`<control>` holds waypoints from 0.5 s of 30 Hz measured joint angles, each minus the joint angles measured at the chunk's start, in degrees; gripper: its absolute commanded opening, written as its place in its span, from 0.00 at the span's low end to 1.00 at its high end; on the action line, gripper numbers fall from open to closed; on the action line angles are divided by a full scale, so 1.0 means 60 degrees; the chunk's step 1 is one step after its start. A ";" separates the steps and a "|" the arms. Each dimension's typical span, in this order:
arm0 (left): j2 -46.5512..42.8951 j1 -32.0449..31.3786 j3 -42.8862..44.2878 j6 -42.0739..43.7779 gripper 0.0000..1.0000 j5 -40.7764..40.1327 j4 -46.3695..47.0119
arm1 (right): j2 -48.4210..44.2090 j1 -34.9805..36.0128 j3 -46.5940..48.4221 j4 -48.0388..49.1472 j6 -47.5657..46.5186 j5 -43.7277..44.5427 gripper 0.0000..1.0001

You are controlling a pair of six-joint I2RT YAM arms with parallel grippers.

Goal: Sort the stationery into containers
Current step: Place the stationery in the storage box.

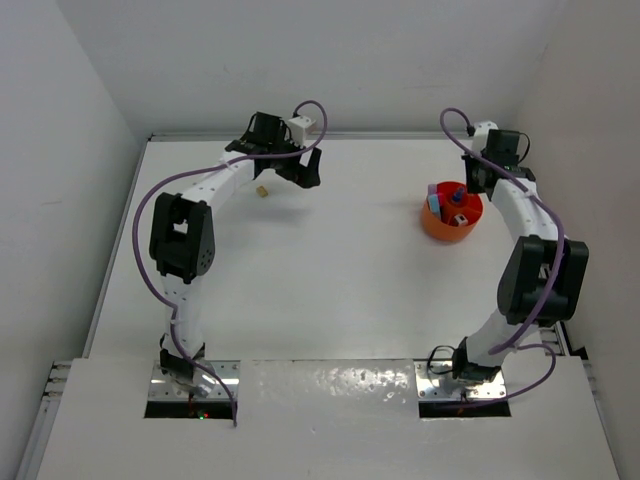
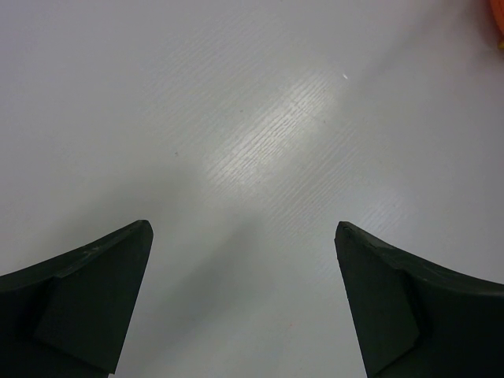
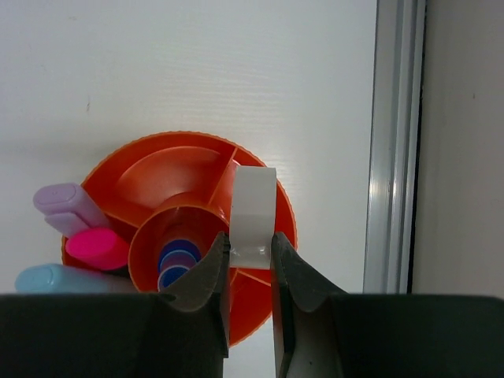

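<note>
The round orange tub [image 1: 452, 221] stands at the right back of the table; in the right wrist view its rim [image 3: 157, 148] lies right below the fingers. My right gripper [image 3: 250, 250] is shut on a white block, held above the tub's right side by a divider. The tub holds a lilac piece [image 3: 67, 202], a pink highlighter [image 3: 94, 248], a light-blue highlighter [image 3: 55, 279] and blue caps [image 3: 177, 260] in its centre well. A beige block [image 1: 262, 190] lies on the table beside my left gripper [image 1: 302, 168], which is open and empty [image 2: 242, 228] over bare table.
A metal rail [image 3: 394, 142] runs along the table's right edge close to the tub. A sliver of the orange tub [image 2: 498, 12] shows at the top right of the left wrist view. White walls enclose the table at back and sides.
</note>
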 measured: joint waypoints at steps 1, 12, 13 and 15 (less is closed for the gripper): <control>0.0000 0.0000 0.0000 0.0000 1.00 -0.0004 -0.0004 | -0.0073 0.0000 -0.0062 0.0025 0.0058 0.0044 0.00; 0.0000 0.0000 0.0000 0.0000 1.00 0.0000 0.0000 | -0.0412 -0.0051 -0.0648 0.0106 -0.0204 0.0827 0.00; 0.0000 0.0000 0.0000 0.0000 1.00 0.0000 0.0000 | -0.0412 -0.0058 -0.0710 0.0095 -0.0208 0.0831 0.00; 0.0000 0.0000 0.0000 0.0000 1.00 0.0000 0.0000 | -0.0412 -0.0066 -0.0750 0.0044 -0.0189 0.0820 0.00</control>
